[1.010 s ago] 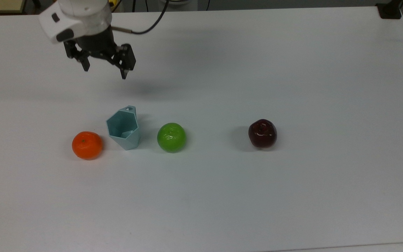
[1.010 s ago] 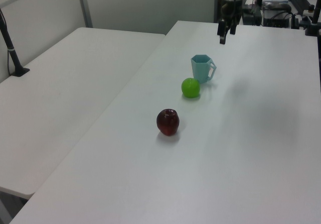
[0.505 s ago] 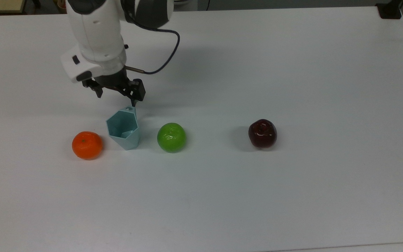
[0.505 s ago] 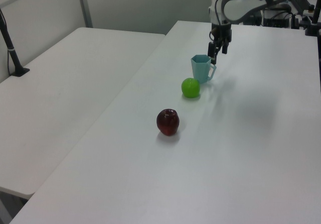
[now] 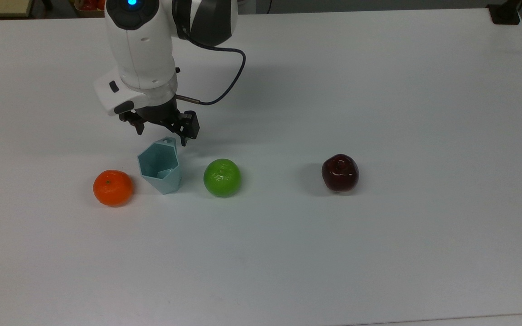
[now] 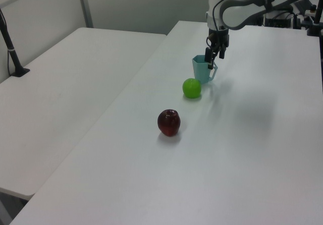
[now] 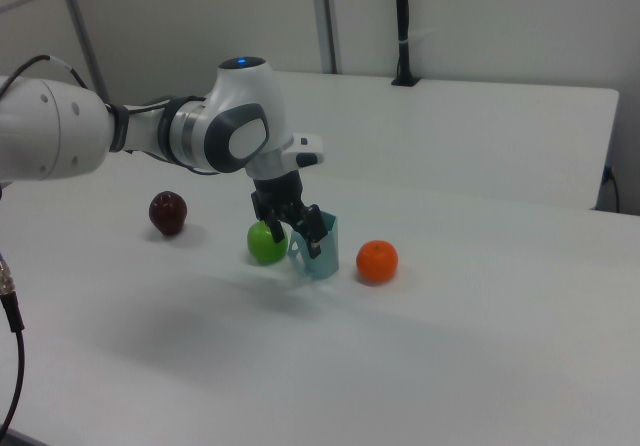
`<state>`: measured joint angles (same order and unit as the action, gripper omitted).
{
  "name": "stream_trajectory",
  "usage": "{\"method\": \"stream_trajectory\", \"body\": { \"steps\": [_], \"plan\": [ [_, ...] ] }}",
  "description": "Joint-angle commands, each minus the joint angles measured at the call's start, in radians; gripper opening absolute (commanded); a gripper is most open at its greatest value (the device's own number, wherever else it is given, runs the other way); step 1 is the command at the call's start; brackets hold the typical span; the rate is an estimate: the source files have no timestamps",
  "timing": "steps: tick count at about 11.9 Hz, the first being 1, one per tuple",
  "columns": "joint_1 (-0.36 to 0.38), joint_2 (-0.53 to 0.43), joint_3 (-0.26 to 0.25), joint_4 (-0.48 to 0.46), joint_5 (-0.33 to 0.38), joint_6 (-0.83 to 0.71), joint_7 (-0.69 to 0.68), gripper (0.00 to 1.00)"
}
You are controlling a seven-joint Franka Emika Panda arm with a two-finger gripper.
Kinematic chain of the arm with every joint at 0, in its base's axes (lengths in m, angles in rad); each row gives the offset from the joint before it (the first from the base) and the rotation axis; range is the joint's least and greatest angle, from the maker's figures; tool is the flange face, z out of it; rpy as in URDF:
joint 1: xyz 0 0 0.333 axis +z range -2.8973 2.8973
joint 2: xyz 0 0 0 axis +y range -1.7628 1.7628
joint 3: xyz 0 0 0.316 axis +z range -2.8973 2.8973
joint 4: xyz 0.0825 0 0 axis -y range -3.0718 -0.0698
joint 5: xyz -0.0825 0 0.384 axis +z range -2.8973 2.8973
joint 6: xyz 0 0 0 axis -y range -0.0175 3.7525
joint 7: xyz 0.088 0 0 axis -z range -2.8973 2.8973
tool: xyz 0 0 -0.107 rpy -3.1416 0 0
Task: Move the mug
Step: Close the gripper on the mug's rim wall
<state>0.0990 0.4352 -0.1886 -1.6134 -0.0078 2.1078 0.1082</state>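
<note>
Presently, item one: the mug (image 5: 160,165), landmark for all entries below.

Handling (judged): rigid, hard-walled and probably light; smooth facets may slip under narrow pads, and a hard knock could chip or tip it, since the base is narrower than the mouth. Best hold: the handle side, one finger inside the rim and one outside, or across the handle itself.

Appearance: pale blue-teal, faceted, hexagonal rim, tapering downward, small handle with a hole. Upright, mouth open, apparently empty.

Location: on the white table (image 5: 379,253), not lifted.

Item two: gripper (image 5: 163,134), directly above the mug's handle edge. Jaws stand well apart, straddling that edge in the top view; nothing held.

Item three: green apple (image 5: 222,177), just beside the mug, on the top view's right; not touching.

Item four: orange (image 5: 113,187), near the mug, on the top view's left.

Item five: dark red apple (image 5: 340,172), well apart from the mug, beyond the green apple.
</note>
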Motion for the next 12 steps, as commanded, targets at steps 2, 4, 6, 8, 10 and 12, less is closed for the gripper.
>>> {"method": "stream_trajectory", "body": {
  "steps": [2, 4, 6, 8, 10, 12],
  "plan": [
    [0.018, 0.016, -0.006, -0.014, -0.012, 0.038, 0.030, 0.92],
    [0.018, 0.019, -0.006, -0.014, -0.015, 0.038, 0.028, 0.80],
    [0.018, 0.023, -0.006, -0.014, -0.017, 0.040, 0.024, 0.65],
    [0.018, 0.025, -0.005, -0.016, -0.018, 0.040, 0.015, 0.45],
    [0.018, 0.023, -0.005, -0.016, -0.018, 0.040, 0.013, 0.24],
    [0.018, 0.023, -0.005, -0.016, -0.017, 0.040, 0.013, 0.05]
  ]
}}
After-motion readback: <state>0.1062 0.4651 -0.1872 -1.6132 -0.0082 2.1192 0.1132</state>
